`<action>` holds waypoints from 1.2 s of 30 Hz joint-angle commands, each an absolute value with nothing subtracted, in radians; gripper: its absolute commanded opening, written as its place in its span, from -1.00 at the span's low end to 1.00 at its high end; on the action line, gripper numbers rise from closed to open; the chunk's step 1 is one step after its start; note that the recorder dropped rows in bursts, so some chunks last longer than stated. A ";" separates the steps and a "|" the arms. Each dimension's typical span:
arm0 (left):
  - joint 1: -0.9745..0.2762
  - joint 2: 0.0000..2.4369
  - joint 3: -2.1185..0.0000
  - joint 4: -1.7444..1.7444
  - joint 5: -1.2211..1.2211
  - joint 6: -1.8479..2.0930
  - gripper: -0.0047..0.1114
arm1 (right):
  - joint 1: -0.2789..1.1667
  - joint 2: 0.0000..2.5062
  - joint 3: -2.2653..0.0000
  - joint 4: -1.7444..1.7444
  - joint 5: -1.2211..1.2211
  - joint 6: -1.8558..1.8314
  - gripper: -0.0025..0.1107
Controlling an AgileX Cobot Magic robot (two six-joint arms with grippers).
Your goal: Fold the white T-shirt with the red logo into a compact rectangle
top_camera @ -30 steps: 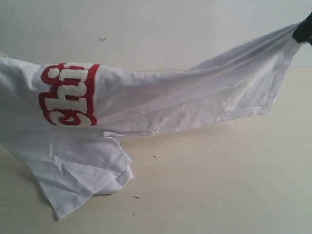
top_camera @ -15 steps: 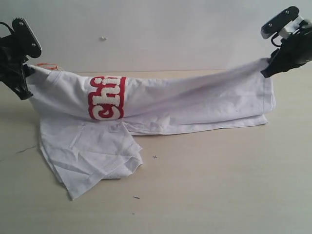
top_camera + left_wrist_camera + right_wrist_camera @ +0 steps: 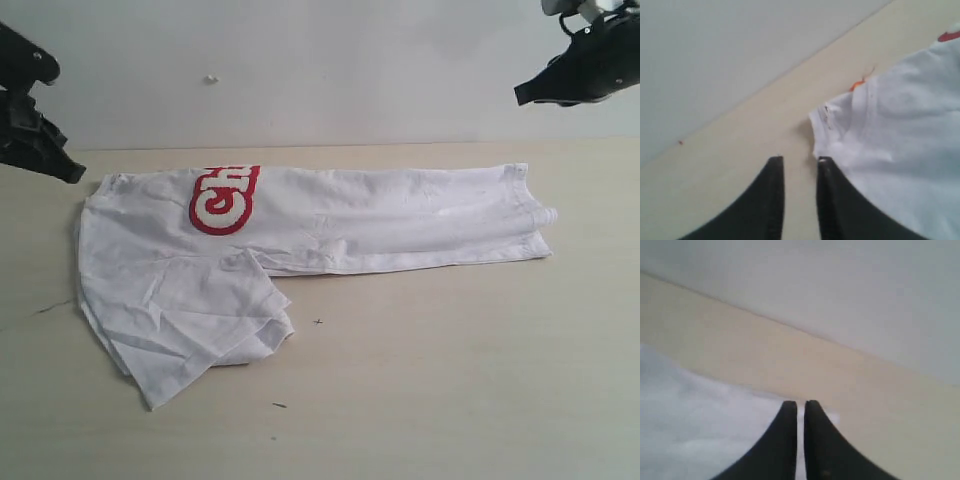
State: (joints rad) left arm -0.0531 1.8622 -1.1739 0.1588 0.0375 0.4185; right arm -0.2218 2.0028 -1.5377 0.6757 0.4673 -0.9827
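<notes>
The white T-shirt (image 3: 380, 225) lies flat on the table as a long band folded lengthwise, with a sleeve (image 3: 190, 320) fanning out toward the front left. Part of the red logo (image 3: 225, 198) shows near its left end. My left gripper (image 3: 72, 174) hovers above and beyond the collar end, open and empty; in the left wrist view (image 3: 799, 160) bare table shows between the fingers, beside the shirt (image 3: 900, 150) and its orange tag (image 3: 857, 85). My right gripper (image 3: 520, 97) hangs high over the hem end, shut on nothing (image 3: 800, 404), with the shirt (image 3: 690, 425) below.
The pale wooden table (image 3: 450, 380) stretches in front of and right of the shirt, with a few small dark specks (image 3: 318, 322). A plain white wall (image 3: 300, 70) stands close behind the shirt's far edge.
Both grippers let go of the shirt's ends and now hover above the table. The shirt, stretched between them before, has dropped and now lies flat on the table.
</notes>
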 commanded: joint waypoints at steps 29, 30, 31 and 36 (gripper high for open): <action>-0.284 1.999 -0.962 -0.495 0.604 0.938 -0.92 | -0.122 2.178 -1.553 0.436 0.684 -0.705 -0.96; -0.284 1.999 -0.952 -0.469 0.607 0.915 -0.92 | -0.124 2.171 -1.553 0.436 0.684 -0.705 -0.96; -0.284 1.999 -0.936 -0.431 0.607 0.880 -0.92 | -0.124 2.158 -1.553 0.436 0.684 -0.705 -0.96; -0.284 1.996 -0.864 -0.369 0.619 0.830 -0.92 | -0.122 2.096 -1.553 0.444 0.687 -0.682 -0.96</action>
State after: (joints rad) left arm -0.2803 1.9442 -0.9372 -0.4715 0.5157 0.8587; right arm -0.1205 2.1381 -1.5466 0.4376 0.6910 -0.7049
